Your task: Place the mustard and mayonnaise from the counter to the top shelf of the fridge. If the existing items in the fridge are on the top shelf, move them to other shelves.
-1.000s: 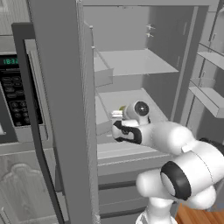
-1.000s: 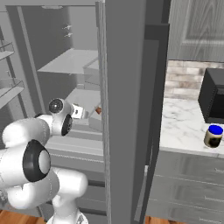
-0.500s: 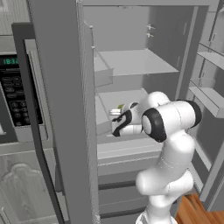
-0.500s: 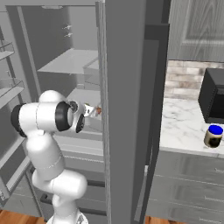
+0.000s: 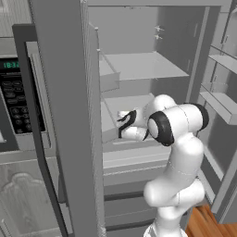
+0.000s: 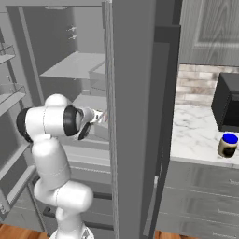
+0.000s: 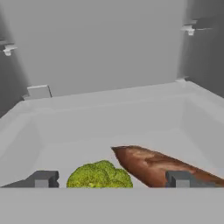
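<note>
Claw (image 7: 112, 179) wide, holding nothing, inside fridge (image 5: 139, 92) over a tray shelf (image 7: 131, 118). Broccoli (image 7: 99, 176) and sweet potato between the tips, touching; free floor behind them. Mayonnaise (image 6: 228, 145) near table (image 6: 196, 140) right edge.

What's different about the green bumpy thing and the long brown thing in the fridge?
The broccoli is yellow-green, round and lumpy; the sweet potato is orange-brown, smooth and long with a pointed end. The broccoli is compact, while the sweet potato stretches out at a slant beside it. Both lie close together in the same pale grey tray, between the open tool's fingertips.
</note>
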Controlling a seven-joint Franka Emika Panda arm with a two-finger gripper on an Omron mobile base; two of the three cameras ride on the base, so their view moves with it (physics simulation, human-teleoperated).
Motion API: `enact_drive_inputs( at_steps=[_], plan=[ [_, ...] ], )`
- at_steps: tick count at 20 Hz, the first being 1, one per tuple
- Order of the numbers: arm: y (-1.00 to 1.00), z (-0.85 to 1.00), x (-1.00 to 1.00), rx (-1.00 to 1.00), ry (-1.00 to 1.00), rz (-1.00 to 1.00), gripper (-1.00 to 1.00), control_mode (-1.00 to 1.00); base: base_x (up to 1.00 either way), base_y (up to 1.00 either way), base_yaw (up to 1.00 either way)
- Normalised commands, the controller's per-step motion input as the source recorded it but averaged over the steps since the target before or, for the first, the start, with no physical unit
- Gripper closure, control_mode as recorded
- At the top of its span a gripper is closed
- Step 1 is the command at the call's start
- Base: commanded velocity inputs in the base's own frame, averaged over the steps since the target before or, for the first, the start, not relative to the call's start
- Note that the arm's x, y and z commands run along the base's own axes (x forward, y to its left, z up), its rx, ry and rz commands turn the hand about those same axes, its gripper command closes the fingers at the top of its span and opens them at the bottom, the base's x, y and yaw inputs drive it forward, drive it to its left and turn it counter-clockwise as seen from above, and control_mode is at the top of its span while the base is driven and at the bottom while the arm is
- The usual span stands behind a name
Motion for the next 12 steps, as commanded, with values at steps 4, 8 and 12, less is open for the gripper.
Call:
enact_drive_inputs(
  at_steps=[4, 8, 12],
  plan=[
    [0.07, 1.00, -0.52, 0.00, 0.00, -0.11, -1.00, -1.00, 0.00, 0.00, 0.00],
    [0.01, 1.00, -0.90, 0.00, 0.00, -0.06, -1.00, -1.00, 0.00, 0.00, 0.00],
    [0.00, 1.00, -1.00, 0.03, 0.05, -0.01, -1.00, -1.00, 0.00, 0.00, 0.00]
  ],
)
